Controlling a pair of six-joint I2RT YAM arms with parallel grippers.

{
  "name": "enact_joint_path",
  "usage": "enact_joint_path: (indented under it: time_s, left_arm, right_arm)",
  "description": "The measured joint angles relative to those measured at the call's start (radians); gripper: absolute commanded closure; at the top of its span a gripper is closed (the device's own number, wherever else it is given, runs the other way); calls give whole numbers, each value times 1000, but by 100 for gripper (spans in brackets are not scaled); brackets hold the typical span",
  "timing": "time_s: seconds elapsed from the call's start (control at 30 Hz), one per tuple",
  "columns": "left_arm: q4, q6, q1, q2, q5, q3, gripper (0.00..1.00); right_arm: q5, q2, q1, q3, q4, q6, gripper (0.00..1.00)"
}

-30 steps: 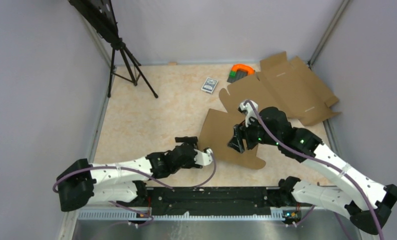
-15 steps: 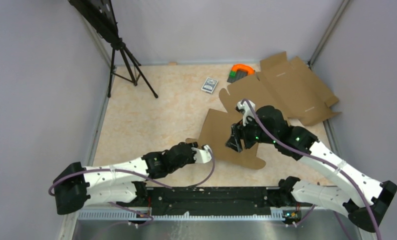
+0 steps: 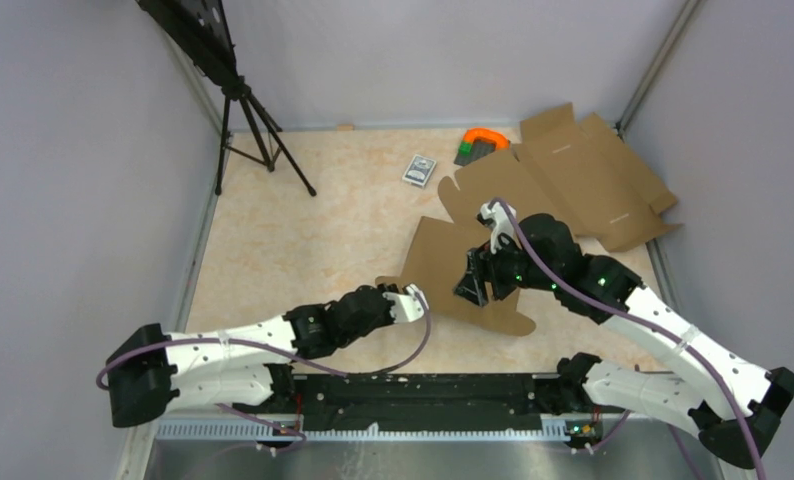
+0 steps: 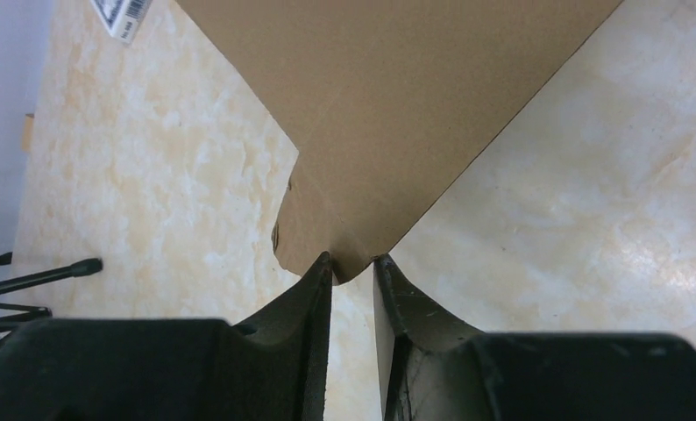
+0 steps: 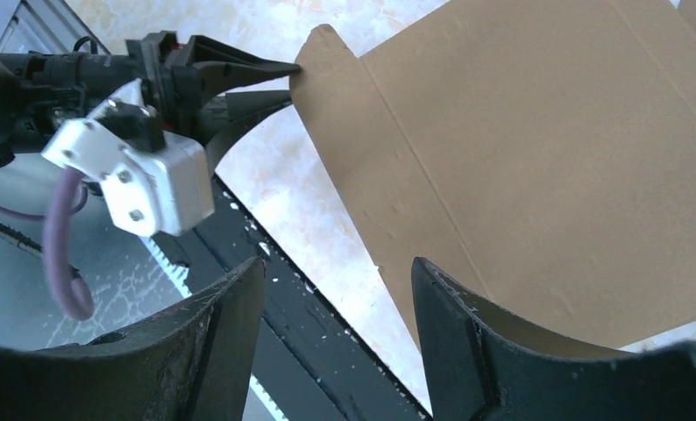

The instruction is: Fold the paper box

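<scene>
The paper box (image 3: 451,265) is a brown cardboard blank lying on the table's near half. Its near-left corner flap (image 4: 349,219) sticks out between the fingertips of my left gripper (image 4: 351,261). That gripper has narrowed onto the flap tip, and both fingertips touch the card. In the top view the left gripper (image 3: 376,291) reaches in from the left at the blank's corner. My right gripper (image 5: 336,272) hangs open over the paper box (image 5: 537,167), its right finger above the card and nothing between its fingers. In the top view the right gripper (image 3: 473,280) hides the blank's middle.
A second flat cardboard blank (image 3: 583,175) lies spread at the back right. A small grey card pack (image 3: 419,169) and an orange-and-green object (image 3: 481,142) lie near it. A black tripod (image 3: 258,130) stands at the back left. The black base rail (image 3: 423,390) runs along the near edge.
My left gripper shifted slightly at the box's near-left corner and closed from wide open onto the flap tip. The right arm barely shifted.
</scene>
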Motion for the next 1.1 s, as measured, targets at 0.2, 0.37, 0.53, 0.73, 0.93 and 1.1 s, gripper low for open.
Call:
enact_joint_path:
  time_s: [0.2,0.37,0.53,0.73,0.93,1.1]
  left_arm:
    - [66,-46,-1,-65,-47,-5,80]
    - [80,-133,-1,-70,-85,-3,82]
    - [75,-217,-1,-39,-106,22,80]
    - [50,-341,0,-31,-146,64,85]
    - [-1,-502,53,-22,-113,104,87]
    - [-29,-616,125,-14,-25,108,87]
  right_arm:
    - [-1,-2,0,-6,-6,13,38]
    - [-3,-5,0,-6,-6,16,38]
    - [2,-5,0,-6,-9,20,38]
    - [73,-5,0,-6,-48,54,35]
    - [260,-29,0,-12,-131,190,33]
    - [357,-112,-2,-51,-166,269,32]
